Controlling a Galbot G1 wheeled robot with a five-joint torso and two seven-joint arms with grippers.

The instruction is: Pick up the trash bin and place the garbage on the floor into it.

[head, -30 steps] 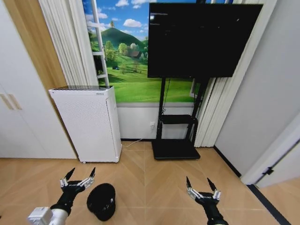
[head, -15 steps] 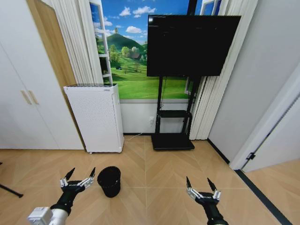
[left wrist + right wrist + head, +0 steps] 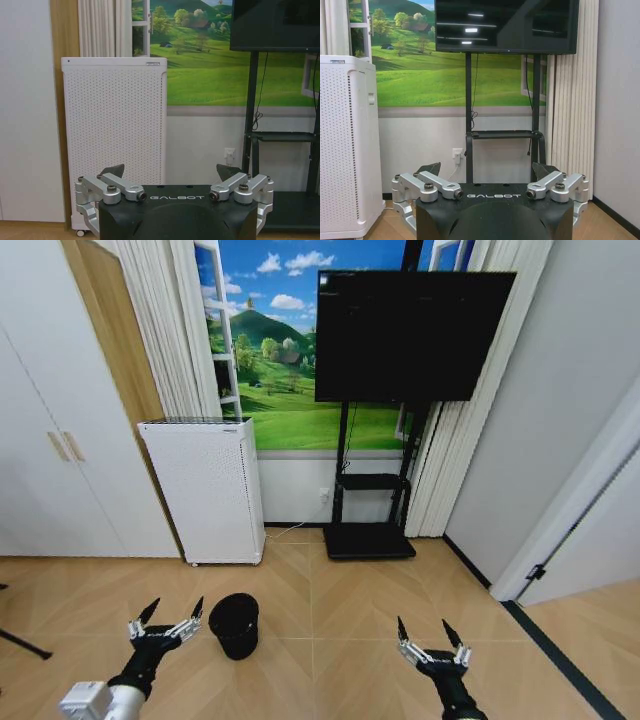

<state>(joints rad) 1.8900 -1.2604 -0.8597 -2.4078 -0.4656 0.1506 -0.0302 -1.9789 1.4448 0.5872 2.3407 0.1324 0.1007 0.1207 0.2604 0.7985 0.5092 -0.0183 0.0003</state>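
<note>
Trash bin, black mesh and upright, stands on the wooden floor in the head view, at about 6 o'clock from the white air purifier by the wall. Left gripper hangs just beside the bin at its 9 o'clock, fingers spread wide and empty. Right gripper hangs well apart at the bin's 3 o'clock, likewise wide open, holding nothing, below the television on its stand.

Small black round mesh trash bin, upright on the wooden floor, open top, slightly tapered.
</note>
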